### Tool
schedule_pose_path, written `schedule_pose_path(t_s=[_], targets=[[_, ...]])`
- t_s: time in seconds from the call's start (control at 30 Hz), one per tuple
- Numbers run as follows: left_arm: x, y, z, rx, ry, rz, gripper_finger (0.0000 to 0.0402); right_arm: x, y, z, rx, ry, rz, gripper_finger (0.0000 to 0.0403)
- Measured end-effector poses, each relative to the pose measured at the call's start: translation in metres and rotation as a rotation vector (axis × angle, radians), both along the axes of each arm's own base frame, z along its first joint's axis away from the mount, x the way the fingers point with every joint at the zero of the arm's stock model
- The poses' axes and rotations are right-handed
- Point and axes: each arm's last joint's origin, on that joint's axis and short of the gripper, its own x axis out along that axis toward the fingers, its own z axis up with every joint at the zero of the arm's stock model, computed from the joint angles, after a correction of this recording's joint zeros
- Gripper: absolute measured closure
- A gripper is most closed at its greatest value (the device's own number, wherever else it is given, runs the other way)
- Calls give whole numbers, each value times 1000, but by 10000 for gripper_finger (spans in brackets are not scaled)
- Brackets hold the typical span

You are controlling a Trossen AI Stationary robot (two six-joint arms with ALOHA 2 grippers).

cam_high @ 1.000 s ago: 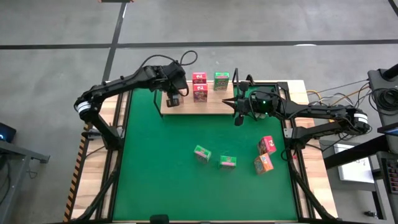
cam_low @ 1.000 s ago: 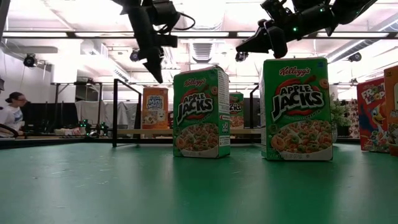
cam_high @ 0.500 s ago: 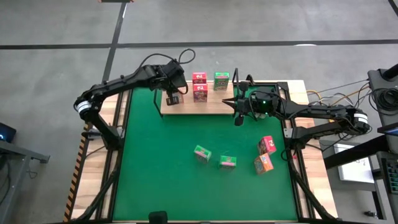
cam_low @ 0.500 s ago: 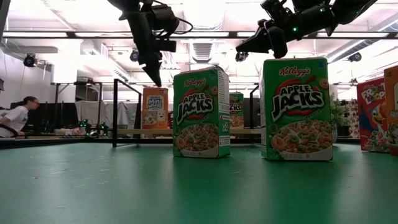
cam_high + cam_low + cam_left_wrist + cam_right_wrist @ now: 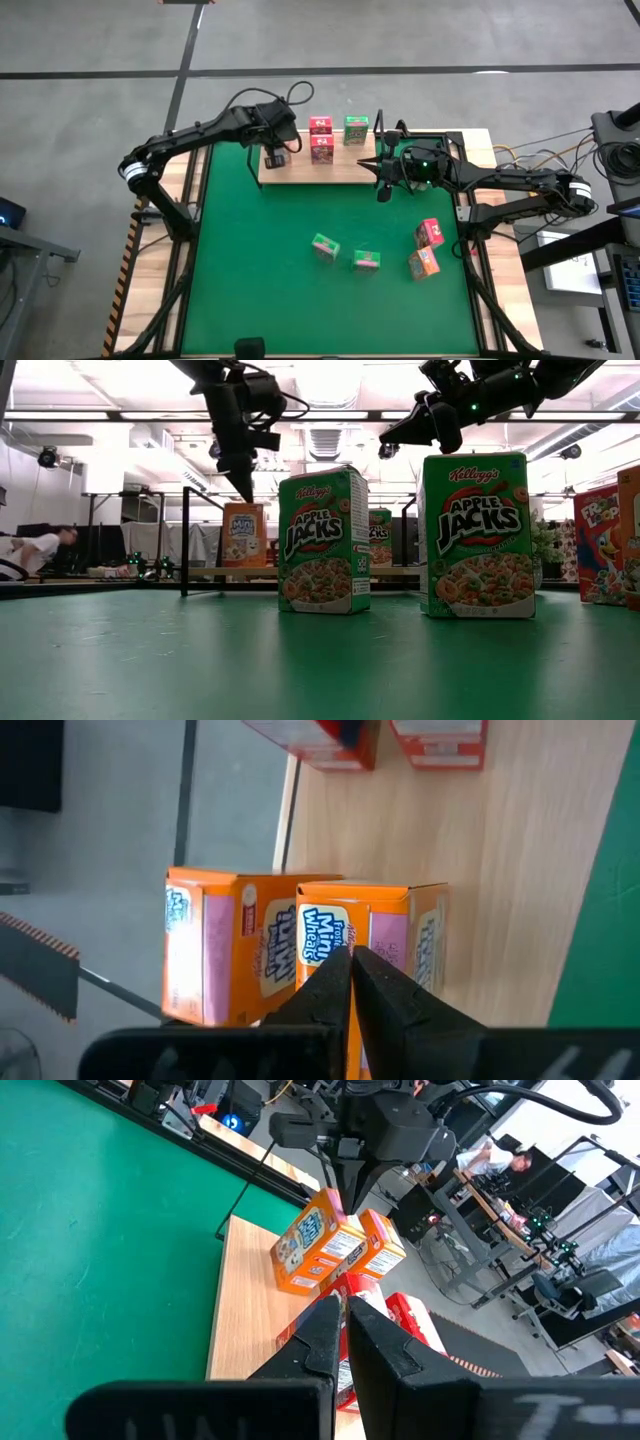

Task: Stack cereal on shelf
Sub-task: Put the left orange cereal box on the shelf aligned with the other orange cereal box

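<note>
Two orange cereal boxes (image 5: 300,945) stand side by side at the left end of the wooden shelf (image 5: 340,172). My left gripper (image 5: 277,157) hangs shut right above them, slanting down. Further along the shelf stand two pink boxes (image 5: 321,138) and a green one (image 5: 356,128). On the green mat stand two green boxes (image 5: 325,246) (image 5: 366,260), a pink one (image 5: 430,233) and an orange one (image 5: 424,263). My right gripper (image 5: 376,168) waits shut in the air near the shelf's right end. My left gripper's shut fingertips (image 5: 335,1202) point slanting down at the top edge of one orange box (image 5: 375,900), the one nearer the shelf's middle. Whether they touch it I cannot tell. The box stands on the shelf.
Thin black wire uprights (image 5: 185,540) rise at the shelf's ends. The two green boxes (image 5: 322,540) (image 5: 476,535) on the mat stand upright. A person (image 5: 35,550) moves in the room beyond the table.
My left gripper, still shut, has tipped a little and its fingertips have come slightly down toward the orange boxes at the shelf's left end. My right arm has kept still.
</note>
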Motion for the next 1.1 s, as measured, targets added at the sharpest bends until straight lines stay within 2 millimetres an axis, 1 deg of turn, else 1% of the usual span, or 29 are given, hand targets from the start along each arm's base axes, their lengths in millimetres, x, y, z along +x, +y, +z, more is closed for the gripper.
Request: schedule_pose_path(t_s=[0.47, 0.6, 0.8, 0.9, 0.97, 1.1], targets=[[0, -1, 1, 3, -1, -5, 402, 0, 0, 0, -1, 1, 0, 390], [-3, -3, 6, 6, -11, -7, 402, 0, 0, 0, -3, 0, 0, 390], [-8, -7, 22, 24, -46, -7, 402, 0, 0, 0, -9, -3, 1, 390], [-7, -12, 26, -7, -74, -15, 402, 0, 0, 1, -11, -5, 1, 390], [-9, -17, 26, -62, -76, -35, 401, 0, 0, 1, -13, -10, 1, 390], [-16, -24, 17, -159, -8, -19, 401, 0, 0, 1, -14, -10, 2, 390]])
